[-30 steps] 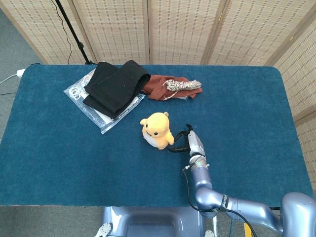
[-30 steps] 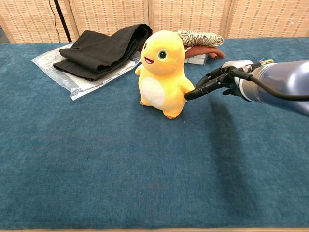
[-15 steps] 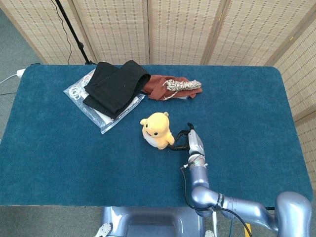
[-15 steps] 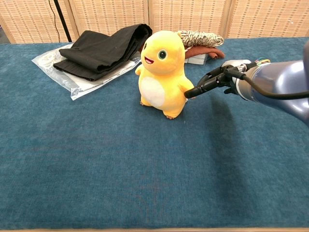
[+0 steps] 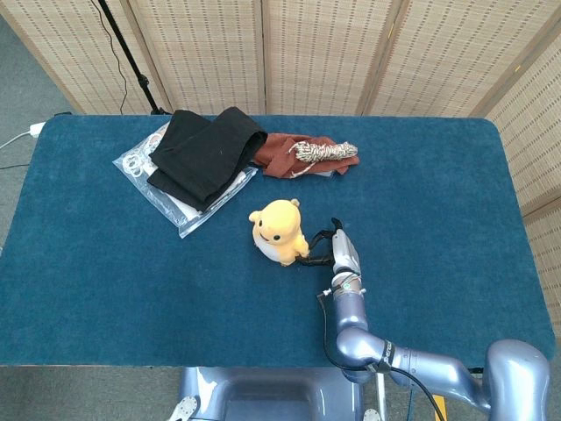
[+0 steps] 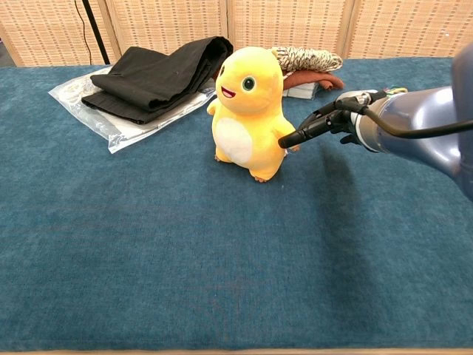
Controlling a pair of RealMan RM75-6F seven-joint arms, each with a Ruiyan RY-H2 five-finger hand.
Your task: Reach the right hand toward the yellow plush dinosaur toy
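Observation:
The yellow plush dinosaur (image 5: 278, 231) (image 6: 247, 112) stands upright near the middle of the blue table (image 5: 105, 263), facing the front left. My right hand (image 5: 326, 248) (image 6: 325, 124) is at the toy's right side, fingers stretched out toward it. The black fingertips (image 6: 286, 140) touch or nearly touch the toy's side by its arm. Nothing is gripped in the hand. My left hand shows in neither view.
Behind the toy lie a folded black cloth (image 5: 206, 151) on a clear plastic bag (image 5: 140, 171), a red-brown cloth (image 5: 285, 154) and a coil of rope (image 5: 323, 151). A folding screen (image 5: 289, 53) closes off the back.
My right hand has crept left toward the toy, its fingertips now reaching the plush side. The toy has not moved.

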